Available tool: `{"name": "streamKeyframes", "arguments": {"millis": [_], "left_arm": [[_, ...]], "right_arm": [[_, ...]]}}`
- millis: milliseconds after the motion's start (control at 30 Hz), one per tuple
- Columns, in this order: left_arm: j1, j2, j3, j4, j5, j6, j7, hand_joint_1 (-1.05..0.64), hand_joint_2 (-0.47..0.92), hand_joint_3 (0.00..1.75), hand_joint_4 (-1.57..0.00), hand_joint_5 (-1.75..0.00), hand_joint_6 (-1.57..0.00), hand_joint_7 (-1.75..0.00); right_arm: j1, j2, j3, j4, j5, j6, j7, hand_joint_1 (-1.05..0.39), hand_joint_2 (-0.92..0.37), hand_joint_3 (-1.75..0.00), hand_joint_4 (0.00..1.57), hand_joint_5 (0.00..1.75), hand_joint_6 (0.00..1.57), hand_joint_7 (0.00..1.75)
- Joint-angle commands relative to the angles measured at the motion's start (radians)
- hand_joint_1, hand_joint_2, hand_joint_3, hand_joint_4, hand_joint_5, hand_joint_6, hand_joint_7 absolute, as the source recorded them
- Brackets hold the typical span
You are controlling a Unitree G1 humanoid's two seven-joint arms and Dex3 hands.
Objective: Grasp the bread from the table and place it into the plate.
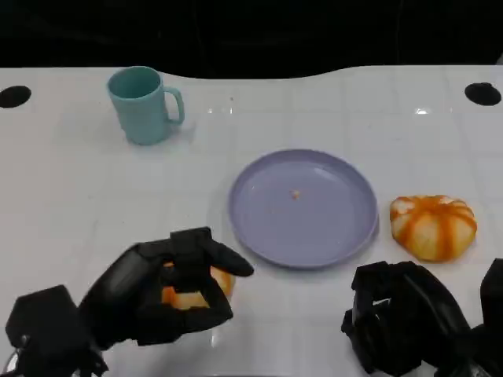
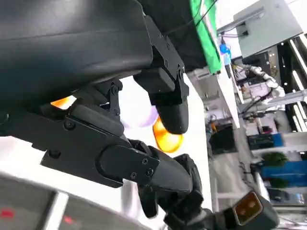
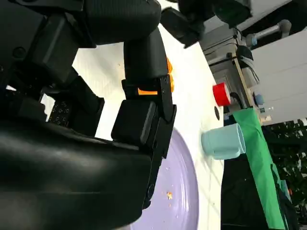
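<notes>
Currently: bread on table, near edge, beneath opening left hand; plate just beyond. Right hand curled, holding nothing. Advice: close the grip evenly before lifting, carry low, release over plate centre.

mug behind-left of plate, bread right

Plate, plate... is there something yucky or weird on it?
A little. The purple plate has a small orange crumb near its middle, plus a few faint specks. Otherwise it lies flat and unbroken, and nothing looks spilled on the white table.
</notes>
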Motion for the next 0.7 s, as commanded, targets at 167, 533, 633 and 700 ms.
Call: {"name": "streamKeyframes", "arguments": {"millis": [167, 533, 633, 700], "left_arm": [[0.029, 0.092, -0.013, -0.156, 0.193, 0.002, 0.130, -0.80, 0.91, 0.01, -0.42, -1.08, -0.36, -0.60], [0.064, 0.174, -0.051, -0.322, 0.672, 0.015, 0.353, -0.85, 0.92, 0.01, -0.26, -1.01, -0.22, -0.54], [0.064, 0.189, -0.067, -0.347, 0.803, 0.028, 0.403, -0.84, 0.92, 0.01, -0.24, -0.98, -0.20, -0.53], [0.060, 0.197, -0.078, -0.355, 0.877, 0.032, 0.435, -0.83, 0.91, 0.00, -0.24, -0.98, -0.19, -0.52]], "right_arm": [[0.012, -0.009, -0.003, -0.019, 0.011, 0.015, -0.009, -1.05, -0.03, -1.41, 1.49, 1.40, 1.57, 1.01], [0.012, -0.008, -0.001, -0.019, 0.010, 0.005, -0.004, -1.05, -0.03, -1.42, 1.48, 1.41, 1.57, 1.00], [0.015, -0.011, 0.003, -0.026, 0.001, 0.002, -0.009, -1.05, -0.03, -1.42, 1.48, 1.41, 1.57, 1.00], [0.015, -0.012, 0.002, -0.025, 0.006, 0.003, -0.004, -1.05, -0.03, -1.42, 1.49, 1.41, 1.57, 1.00]]}}
